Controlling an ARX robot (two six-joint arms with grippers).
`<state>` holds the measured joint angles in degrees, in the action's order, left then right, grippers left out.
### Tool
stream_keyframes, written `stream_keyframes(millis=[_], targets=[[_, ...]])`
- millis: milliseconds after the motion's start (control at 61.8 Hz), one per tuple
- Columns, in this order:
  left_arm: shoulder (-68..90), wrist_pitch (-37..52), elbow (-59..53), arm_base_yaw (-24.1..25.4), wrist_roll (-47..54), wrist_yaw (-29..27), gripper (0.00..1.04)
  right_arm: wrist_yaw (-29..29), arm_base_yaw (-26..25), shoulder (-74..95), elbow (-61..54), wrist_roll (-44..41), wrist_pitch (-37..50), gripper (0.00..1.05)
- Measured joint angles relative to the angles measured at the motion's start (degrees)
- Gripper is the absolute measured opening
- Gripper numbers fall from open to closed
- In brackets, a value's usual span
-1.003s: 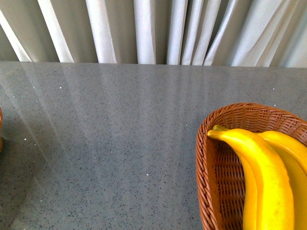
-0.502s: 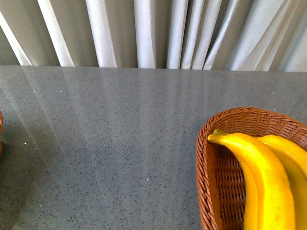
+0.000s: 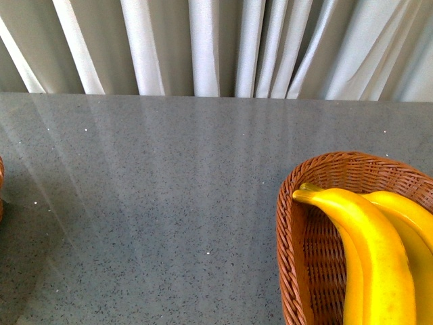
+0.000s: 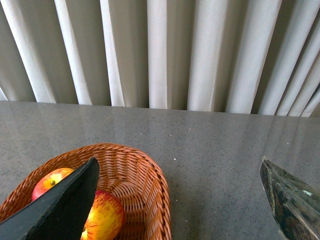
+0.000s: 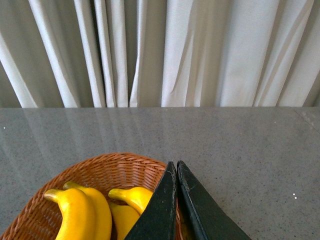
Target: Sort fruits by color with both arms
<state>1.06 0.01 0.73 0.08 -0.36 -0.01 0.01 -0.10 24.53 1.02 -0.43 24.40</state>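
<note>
I'm seeing left gripper [image 4: 177,200] gaping wide, empty | apples [image 4: 102,216] sitting in its basket [image 4: 145,170] | right gripper [image 5: 176,200] pinched closed, hovering above bananas [image 5: 80,212] in other basket [image 5: 100,167] | sorting looking done.

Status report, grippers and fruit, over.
Left gripper open, empty. Right gripper shut, empty. Apples in one basket, bananas in the other. Nothing obstructing.

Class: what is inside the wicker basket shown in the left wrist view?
Two red apples lie inside the wicker basket. The open left gripper has one finger covering part of both apples and the basket floor, so anything more is hidden.
</note>
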Motion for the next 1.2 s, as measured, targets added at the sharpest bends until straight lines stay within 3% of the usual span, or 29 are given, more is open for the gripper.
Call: stream_keyframes(millis=[728, 841, 1068, 1197], targets=[[0.0, 0.0, 0.0, 0.0, 0.0, 0.0, 0.96, 0.0, 0.0, -14.3, 0.0, 0.0, -14.1, 0.02], [0.0, 0.0, 0.0, 0.0, 0.0, 0.0, 0.96, 0.0, 0.0, -22.1, 0.0, 0.0, -23.6, 0.02], [0.0, 0.0, 0.0, 0.0, 0.0, 0.0, 0.96, 0.0, 0.0, -24.1, 0.0, 0.0, -24.3, 0.02], [0.0, 0.0, 0.0, 0.0, 0.0, 0.0, 0.96, 0.0, 0.0, -24.2, 0.0, 0.0, -24.3, 0.22]])
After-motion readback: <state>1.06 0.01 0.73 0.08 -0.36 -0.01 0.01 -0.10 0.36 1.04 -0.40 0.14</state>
